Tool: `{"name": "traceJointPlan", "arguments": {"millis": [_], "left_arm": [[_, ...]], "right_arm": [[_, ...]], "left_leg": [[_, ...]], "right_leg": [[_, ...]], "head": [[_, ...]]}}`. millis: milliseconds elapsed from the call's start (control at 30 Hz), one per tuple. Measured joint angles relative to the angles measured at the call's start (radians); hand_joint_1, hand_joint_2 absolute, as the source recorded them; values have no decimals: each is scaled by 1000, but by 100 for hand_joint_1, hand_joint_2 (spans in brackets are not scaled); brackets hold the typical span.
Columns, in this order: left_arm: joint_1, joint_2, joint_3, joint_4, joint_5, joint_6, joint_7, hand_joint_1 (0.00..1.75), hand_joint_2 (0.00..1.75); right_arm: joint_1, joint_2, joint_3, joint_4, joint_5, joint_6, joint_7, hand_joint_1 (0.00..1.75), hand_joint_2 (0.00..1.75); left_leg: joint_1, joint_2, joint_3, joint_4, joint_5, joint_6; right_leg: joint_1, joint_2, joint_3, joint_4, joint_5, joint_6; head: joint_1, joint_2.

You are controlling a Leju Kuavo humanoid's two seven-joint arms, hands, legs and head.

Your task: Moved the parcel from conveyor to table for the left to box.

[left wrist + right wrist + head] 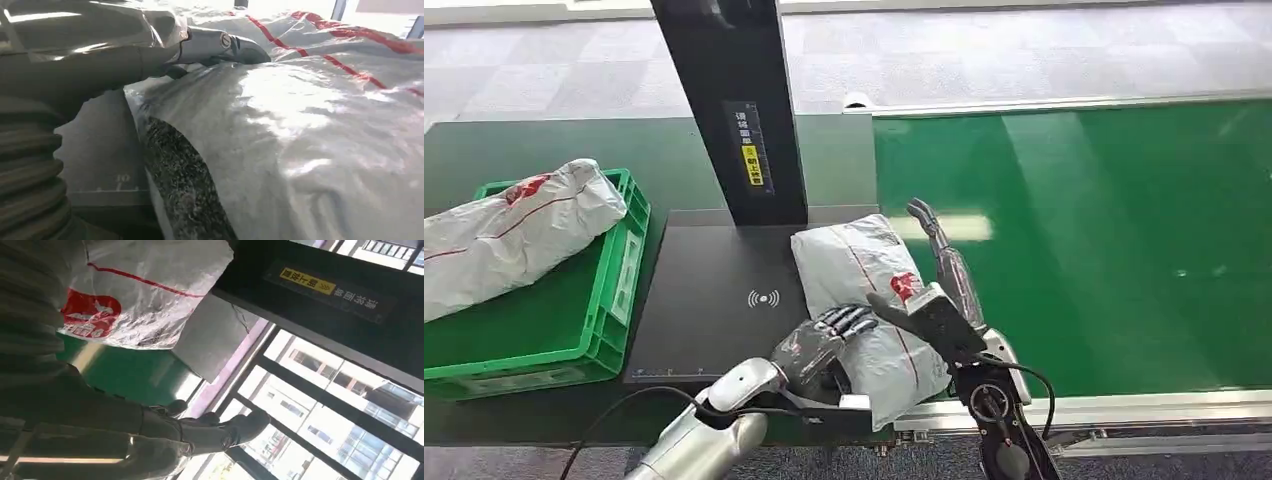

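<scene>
The parcel (869, 300) lies between both hands: left hand (824, 342) presses its side, right hand (939, 290) open beside it.

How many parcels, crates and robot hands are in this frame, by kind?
Grey parcels: 2, one on the black scan table, one in the crate
Green crates: 1
Robot hands: 2, left hand on the table parcel, right hand beside it
Total: 5
</scene>
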Motion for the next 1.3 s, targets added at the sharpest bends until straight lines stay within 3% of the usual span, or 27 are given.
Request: {"name": "traceJointPlan", "arguments": {"millis": [300,533,933,1133,1300], "left_arm": [[-24,-36,7,21,98,67,-12,175,175],[-16,-39,55,-6,267,21,-113,175,175],[58,-5,185,-356,558,-43,-162,175,175],[56,30,310,-598,508,175,-174,175,175],[-23,90,469,-637,494,298,-142,175,175]], "right_arm": [[5,7,0,-15,-2,0,8,0,175],[11,7,-5,-23,2,-5,10,0,175],[39,5,-33,-53,9,-27,10,0,175],[65,3,-53,-71,22,-45,8,0,175],[76,-2,-59,-85,24,-53,7,0,175]], "left_leg": [[-1,-1,1,0,2,2],[0,0,0,0,2,2],[0,0,-3,0,2,2],[0,0,-4,0,2,1],[1,0,-3,0,4,0]], "right_leg": [[-1,-3,2,0,2,1],[0,-2,0,0,2,1],[0,-2,-2,0,2,1],[1,-2,-3,0,2,1],[1,-1,-3,0,2,0]], "head": [[1,0],[1,0],[1,0],[1,0],[1,0]]}}
